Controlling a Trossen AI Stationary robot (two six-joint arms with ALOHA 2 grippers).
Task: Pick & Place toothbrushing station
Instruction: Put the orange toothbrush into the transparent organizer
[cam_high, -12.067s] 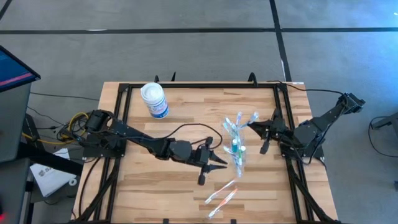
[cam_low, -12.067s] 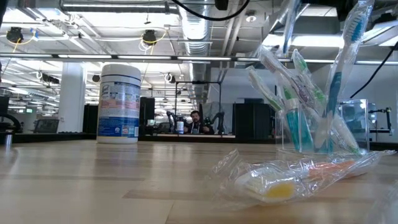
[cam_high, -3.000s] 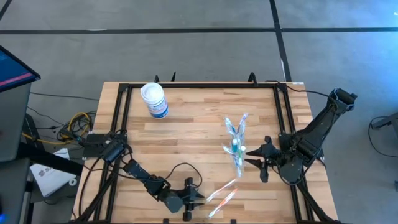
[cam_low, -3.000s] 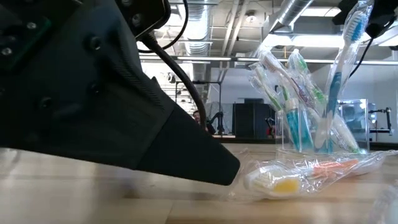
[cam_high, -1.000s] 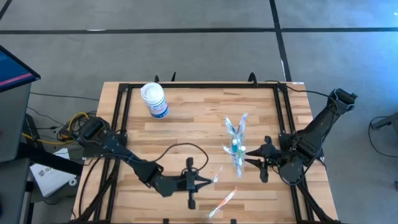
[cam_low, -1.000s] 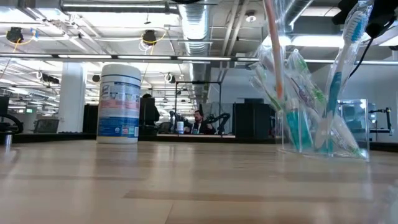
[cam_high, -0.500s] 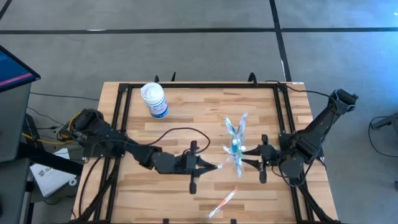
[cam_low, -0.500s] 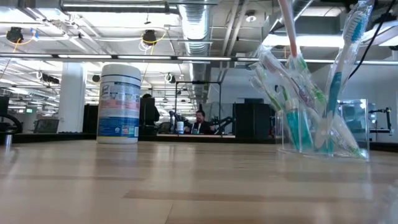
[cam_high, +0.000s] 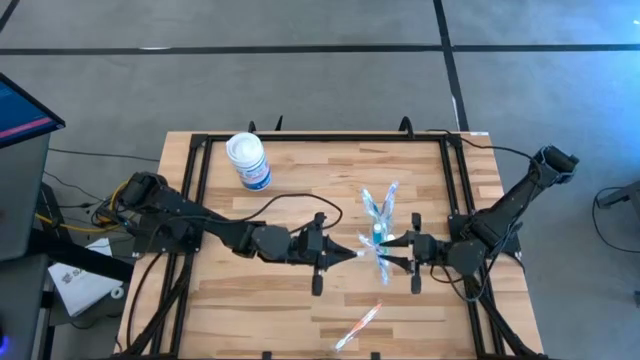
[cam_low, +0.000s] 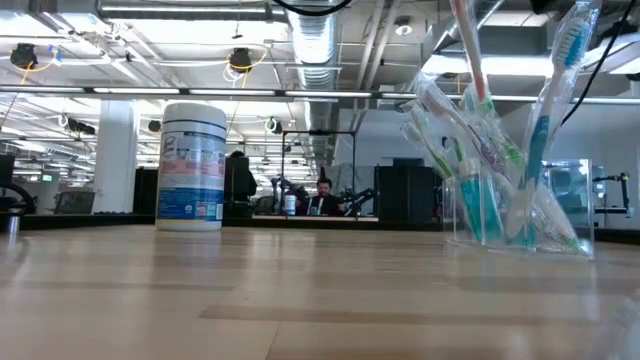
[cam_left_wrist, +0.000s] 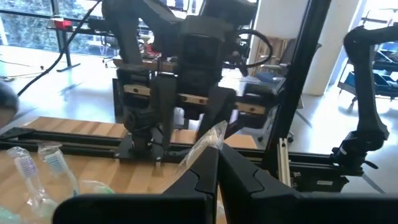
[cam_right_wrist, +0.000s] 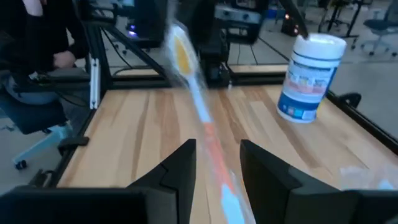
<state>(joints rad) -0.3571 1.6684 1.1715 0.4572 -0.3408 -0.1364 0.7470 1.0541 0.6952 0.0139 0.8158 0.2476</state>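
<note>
Wrapped toothbrush (cam_high: 362, 249) pinched in left hand (cam_high: 352, 253), beside cup (cam_high: 381, 238).

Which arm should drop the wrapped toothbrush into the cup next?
Right, once the left hands it over. The left end effector is shut on the wrapped toothbrush, right beside the clear cup. The right end effector is open at the cup's other side, holding nothing.
</note>
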